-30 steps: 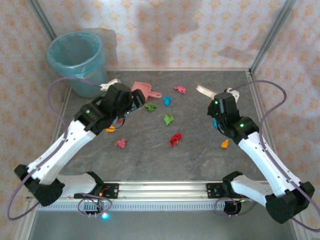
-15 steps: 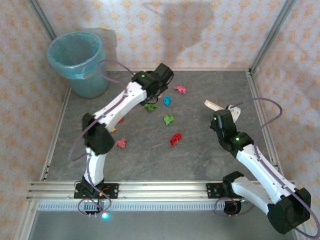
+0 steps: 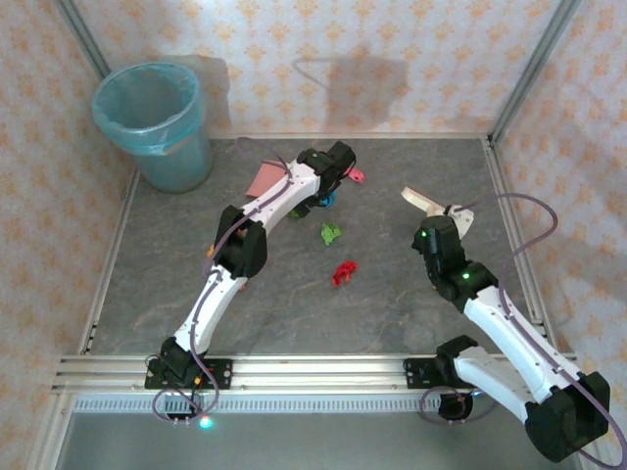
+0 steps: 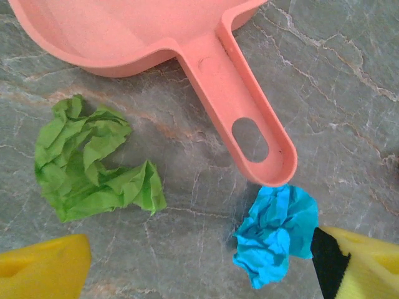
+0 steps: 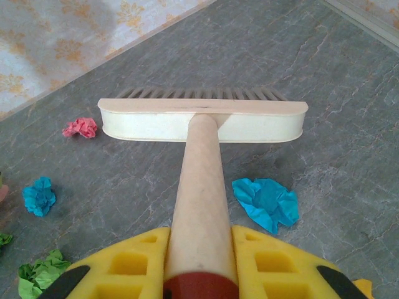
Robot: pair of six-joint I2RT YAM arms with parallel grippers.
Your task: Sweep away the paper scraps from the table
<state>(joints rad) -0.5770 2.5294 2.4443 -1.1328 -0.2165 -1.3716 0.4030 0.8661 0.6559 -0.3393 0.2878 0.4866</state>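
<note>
While the left gripper hangs low over the table with its yellow fingers spread wide and nothing between them, the paper scraps lie as follows. Item: green scrap, crumpled, just ahead of the finger at the lower left of the left wrist view, apart from it and just beside the pan of the pink dustpan. Item: blue scrap, against the inner edge of the other finger, just beyond the hole end of the dustpan's handle; whether it touches either cannot be told. Item: pink scrap, seen from above just beside that gripper on its right, at the far middle of the table. Item: red scrap, nearer the arm bases, well apart from both grippers. Item: right gripper, jaws clamped on the handle of the cream brush. Item: second blue scrap, just right of the handle, between the brush head and the gripper, touching neither. Item: teal bin, far left corner.
</note>
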